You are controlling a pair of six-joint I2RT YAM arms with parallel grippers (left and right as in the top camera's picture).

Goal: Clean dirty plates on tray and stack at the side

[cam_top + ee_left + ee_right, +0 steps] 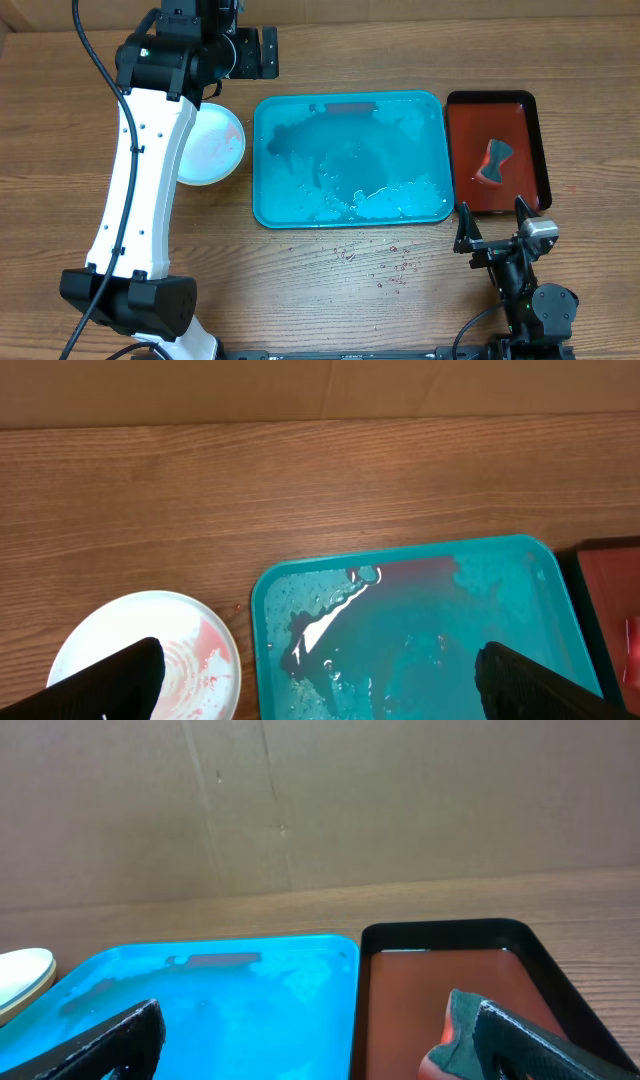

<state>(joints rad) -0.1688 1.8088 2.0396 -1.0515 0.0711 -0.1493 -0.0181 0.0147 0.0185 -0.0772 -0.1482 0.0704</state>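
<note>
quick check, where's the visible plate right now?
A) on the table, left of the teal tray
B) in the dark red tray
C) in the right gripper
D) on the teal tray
A: the plate sits on the table left of the teal tray, which carries only water and foam; the dark red tray holds just a sponge.

Wood table (300, 300) w/ plate (215, 142), teal tray (262, 200), red tray (475, 130) side by side.
</note>
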